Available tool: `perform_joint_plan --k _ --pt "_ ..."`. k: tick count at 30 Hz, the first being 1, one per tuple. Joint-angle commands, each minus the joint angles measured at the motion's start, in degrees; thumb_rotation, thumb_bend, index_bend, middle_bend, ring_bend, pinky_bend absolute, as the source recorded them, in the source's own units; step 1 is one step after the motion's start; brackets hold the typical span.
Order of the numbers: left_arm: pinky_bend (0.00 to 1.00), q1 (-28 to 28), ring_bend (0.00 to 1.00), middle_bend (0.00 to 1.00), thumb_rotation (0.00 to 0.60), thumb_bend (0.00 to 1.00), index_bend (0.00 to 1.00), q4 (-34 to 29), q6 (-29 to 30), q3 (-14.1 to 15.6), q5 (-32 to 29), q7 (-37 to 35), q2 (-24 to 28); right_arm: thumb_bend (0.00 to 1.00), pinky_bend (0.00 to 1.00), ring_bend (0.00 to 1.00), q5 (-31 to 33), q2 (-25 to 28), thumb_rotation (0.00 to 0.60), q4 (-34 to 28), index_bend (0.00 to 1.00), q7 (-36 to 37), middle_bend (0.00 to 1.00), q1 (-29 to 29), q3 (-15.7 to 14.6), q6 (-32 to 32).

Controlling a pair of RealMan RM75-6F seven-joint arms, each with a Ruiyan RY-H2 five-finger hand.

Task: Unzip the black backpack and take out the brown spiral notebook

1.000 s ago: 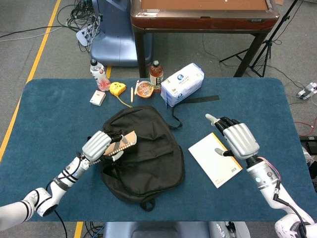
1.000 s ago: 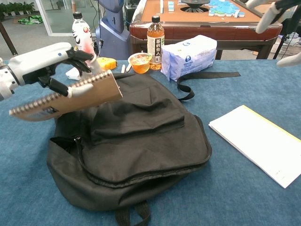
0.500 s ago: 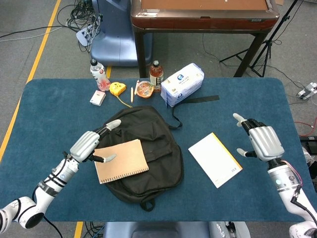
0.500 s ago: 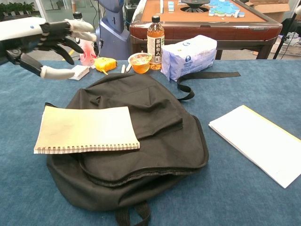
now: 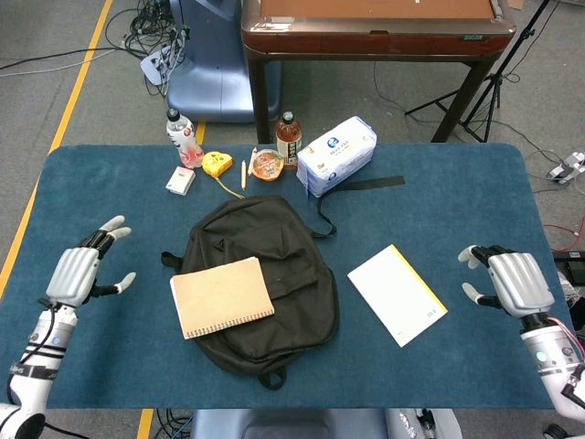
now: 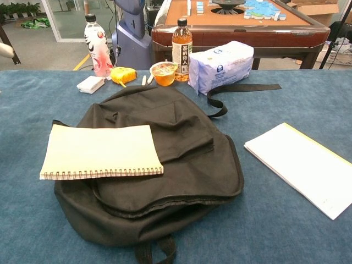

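Observation:
The black backpack (image 5: 274, 274) (image 6: 165, 165) lies flat in the middle of the blue table. The brown spiral notebook (image 5: 222, 296) (image 6: 100, 152) rests on the backpack's left part, its spiral edge toward me, free of either hand. My left hand (image 5: 78, 272) hovers open near the table's left edge, well clear of the notebook. My right hand (image 5: 514, 281) hovers open near the right edge. The chest view shows only a fingertip (image 6: 5, 50) at its left border.
A white-and-yellow notebook (image 5: 397, 294) (image 6: 305, 165) lies right of the backpack. Along the far edge stand a pink-label bottle (image 5: 183, 137), a small white box (image 5: 180, 180), a yellow tape measure (image 5: 217, 163), a cup (image 5: 267, 165), a tea bottle (image 5: 289, 137) and a tissue pack (image 5: 336, 154).
My left hand let go of the brown notebook, which now lies on the backpack, and drew back to the left edge. My right hand drew back to the right.

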Motion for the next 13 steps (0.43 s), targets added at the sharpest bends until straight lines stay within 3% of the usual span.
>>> perform_joint_plan --k 1,13 --pt "0.25 4.24 0.17 0.11 0.600 0.22 0.21 -1.39 3.51 1.57 -1.70 3.50 0.91 0.28 0.55 0.44 -2.27 -1.11 0.600 1.38 0.46 0.59 0.51 -2.66 -0.80 3.28" --pt "0.24 15.35 0.17 0.12 0.600 0.22 0.23 -7.63 15.83 3.78 -0.94 13.88 1.14 0.28 0.55 0.45 -3.62 -2.84 0.600 0.86 0.48 -0.09 0.52 -9.05 -0.88 9.82"
